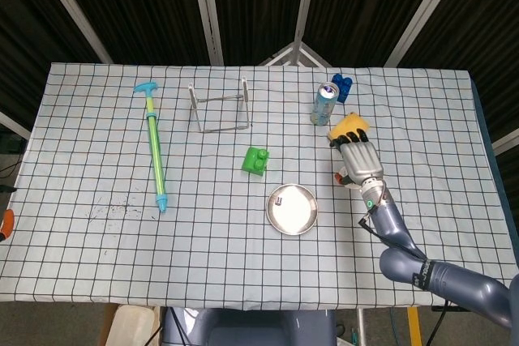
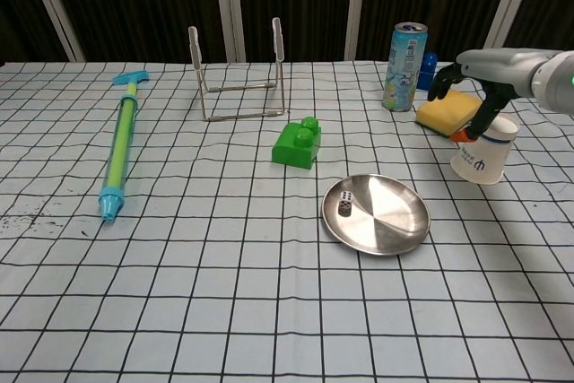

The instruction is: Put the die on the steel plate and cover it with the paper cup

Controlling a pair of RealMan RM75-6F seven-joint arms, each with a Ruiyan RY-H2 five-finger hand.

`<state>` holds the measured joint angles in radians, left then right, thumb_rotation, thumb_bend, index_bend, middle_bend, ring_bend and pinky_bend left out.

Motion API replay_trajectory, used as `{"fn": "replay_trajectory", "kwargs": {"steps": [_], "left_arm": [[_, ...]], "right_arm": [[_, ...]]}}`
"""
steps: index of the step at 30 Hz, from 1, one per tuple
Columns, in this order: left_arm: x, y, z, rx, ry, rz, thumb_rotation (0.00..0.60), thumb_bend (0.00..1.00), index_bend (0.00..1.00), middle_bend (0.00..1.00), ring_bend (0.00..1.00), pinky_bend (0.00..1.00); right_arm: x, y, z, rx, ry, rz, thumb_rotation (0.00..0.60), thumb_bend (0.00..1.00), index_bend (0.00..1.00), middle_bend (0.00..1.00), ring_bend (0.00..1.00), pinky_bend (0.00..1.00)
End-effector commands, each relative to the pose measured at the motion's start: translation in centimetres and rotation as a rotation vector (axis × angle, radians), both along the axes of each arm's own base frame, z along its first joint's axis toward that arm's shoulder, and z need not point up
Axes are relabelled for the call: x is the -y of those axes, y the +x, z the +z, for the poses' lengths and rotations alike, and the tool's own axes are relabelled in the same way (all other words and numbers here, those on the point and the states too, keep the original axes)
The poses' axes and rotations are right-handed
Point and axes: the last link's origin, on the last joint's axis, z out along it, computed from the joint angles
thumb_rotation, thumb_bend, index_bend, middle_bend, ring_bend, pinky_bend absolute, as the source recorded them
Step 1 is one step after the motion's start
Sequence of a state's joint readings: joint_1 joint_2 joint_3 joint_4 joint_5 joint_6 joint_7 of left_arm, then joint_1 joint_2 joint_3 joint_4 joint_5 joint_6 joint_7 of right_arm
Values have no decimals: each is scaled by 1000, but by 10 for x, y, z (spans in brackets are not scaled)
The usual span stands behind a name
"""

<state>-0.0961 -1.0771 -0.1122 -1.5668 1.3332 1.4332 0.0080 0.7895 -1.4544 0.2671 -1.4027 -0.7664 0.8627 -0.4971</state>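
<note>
The small white die (image 2: 345,207) lies on the left part of the round steel plate (image 2: 395,221), which also shows in the head view (image 1: 298,215). A white paper cup (image 2: 485,157) stands upside down to the right of the plate. My right hand (image 2: 489,73) hovers over the cup with its fingers spread and holds nothing. Its orange-tipped thumb hangs by the cup's upper left edge. From the head camera the right hand (image 1: 357,155) hides most of the cup (image 1: 341,177). Only the orange fingertip of my left hand shows, at the far left edge of the head view.
A yellow sponge (image 2: 447,111), a drink can (image 2: 404,65) and a blue object (image 2: 427,70) sit just behind the cup. A green brick (image 2: 298,144) lies left of the plate, a wire rack (image 2: 238,78) behind it, and a long toy pump (image 2: 121,144) at far left.
</note>
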Motion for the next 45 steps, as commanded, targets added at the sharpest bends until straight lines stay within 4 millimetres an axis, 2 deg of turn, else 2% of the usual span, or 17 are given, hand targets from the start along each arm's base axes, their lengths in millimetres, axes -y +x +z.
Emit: {"fn": "replay_trajectory", "kwargs": {"steps": [1, 9, 16, 23, 30, 45], "left_arm": [[0, 0, -1, -1, -3, 0, 600, 695, 317, 0, 0, 118], [-1, 0, -1, -4, -4, 3, 600, 696, 317, 0, 0, 118], [-2, 1, -4, -12, -12, 2, 600, 695, 317, 0, 0, 118], [-1, 2, -4, -14, -11, 2, 600, 695, 317, 0, 0, 118], [-2, 2, -5, -14, -14, 1, 600, 695, 317, 0, 0, 118], [-2, 2, -6, -18, -16, 4, 600, 695, 320, 0, 0, 118]], "right_arm": [[0, 0, 2, -6, -4, -2, 600, 272, 292, 284, 130, 0], [1, -12, 13, -29, -24, -40, 600, 272, 317, 339, 130, 0], [-3, -21, 16, -43, -14, -65, 600, 272, 323, 350, 130, 0], [-8, -26, 19, -49, -8, -79, 600, 272, 332, 368, 130, 0], [-8, -27, 21, -50, -16, -78, 600, 272, 379, 436, 157, 0], [-9, -37, 21, -77, -22, -91, 600, 272, 396, 448, 164, 0]]}}
